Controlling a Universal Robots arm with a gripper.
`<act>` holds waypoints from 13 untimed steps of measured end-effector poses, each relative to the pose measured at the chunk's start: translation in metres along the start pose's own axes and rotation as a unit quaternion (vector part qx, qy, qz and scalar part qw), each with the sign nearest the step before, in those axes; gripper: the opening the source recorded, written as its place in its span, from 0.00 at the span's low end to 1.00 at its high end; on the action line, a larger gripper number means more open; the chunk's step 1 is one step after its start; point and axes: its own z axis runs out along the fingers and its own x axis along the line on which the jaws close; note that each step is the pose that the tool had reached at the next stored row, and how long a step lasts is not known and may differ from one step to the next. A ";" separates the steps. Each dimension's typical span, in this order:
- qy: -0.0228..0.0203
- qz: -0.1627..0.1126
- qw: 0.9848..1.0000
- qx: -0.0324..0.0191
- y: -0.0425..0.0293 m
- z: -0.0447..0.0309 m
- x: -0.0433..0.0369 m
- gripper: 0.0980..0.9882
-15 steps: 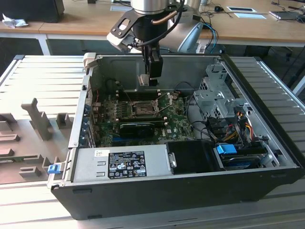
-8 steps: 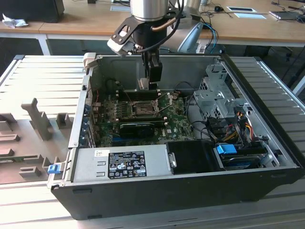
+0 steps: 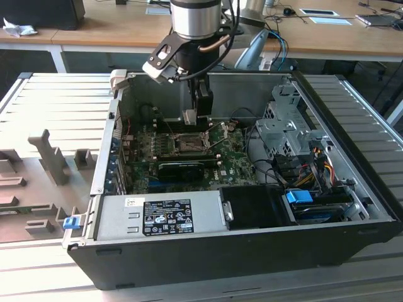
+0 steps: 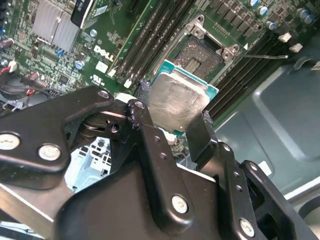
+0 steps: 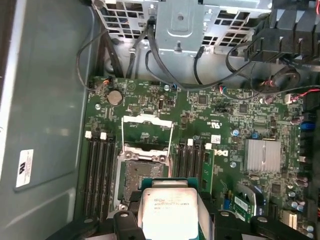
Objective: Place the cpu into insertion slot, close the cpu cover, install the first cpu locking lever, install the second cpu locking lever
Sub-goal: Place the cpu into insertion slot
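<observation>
"So, what does the exterior view give that the others don't?"

"The whole setting: an open computer case (image 3: pixel 252 251) lying on a ribbed grey worktop (image 3: pixel 56 94), the arm reaching down into it, and the claw (image 3: pixel 196 118) low over the green board (image 3: pixel 228 165), close by the socket (image 3: pixel 189 143). From there the claw's tip is too small to tell what it carries."

"And the wrist views?"

"In the second wrist view the claw is clamped on the chip (image 4: pixel 177 100), with a black finger (image 4: pixel 145 120) on each of two opposite edges. The socket lies bare beyond it, so the chip is near the socket and not in it."

"Which way does the chip point?"

"It is a little longer one way than the other. Its silvery face looks up towards the cameras, and in the second wrist view one edge faces the socket."

"Anything more from the first wrist view?"

"The cover (image 5: pixel 148 120) stands open beyond the socket, with a thin wire lever (image 5: pixel 121 137) along each side."

"What is hidden?"

"There the picture's edge cuts off the chip's near side, and the chip overlaps part of the socket. The fingers cover its gripped edges."
</observation>
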 end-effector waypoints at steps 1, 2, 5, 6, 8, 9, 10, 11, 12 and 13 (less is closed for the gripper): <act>-0.001 0.010 1.000 0.000 -0.0002 0.0017 0.0000 0.48; -0.002 0.016 1.000 0.000 -0.0003 0.0032 -0.0001 0.48; -0.002 0.020 1.000 0.000 -0.0012 0.0098 0.0002 0.48; -0.002 0.020 1.000 0.000 -0.0016 0.0117 0.0004 0.48; -0.002 0.020 1.000 0.000 -0.0029 0.0179 0.0012 0.48; -0.002 0.020 1.000 0.000 -0.0037 0.0217 0.0017 0.48; -0.002 0.020 1.000 0.000 -0.0040 0.0237 0.0020 0.48; -0.002 0.020 1.000 0.000 -0.0042 0.0255 0.0021 0.48; -0.002 0.020 1.000 0.000 -0.0045 0.0283 0.0023 0.48; -0.002 0.020 1.000 0.000 -0.0048 0.0320 0.0024 0.48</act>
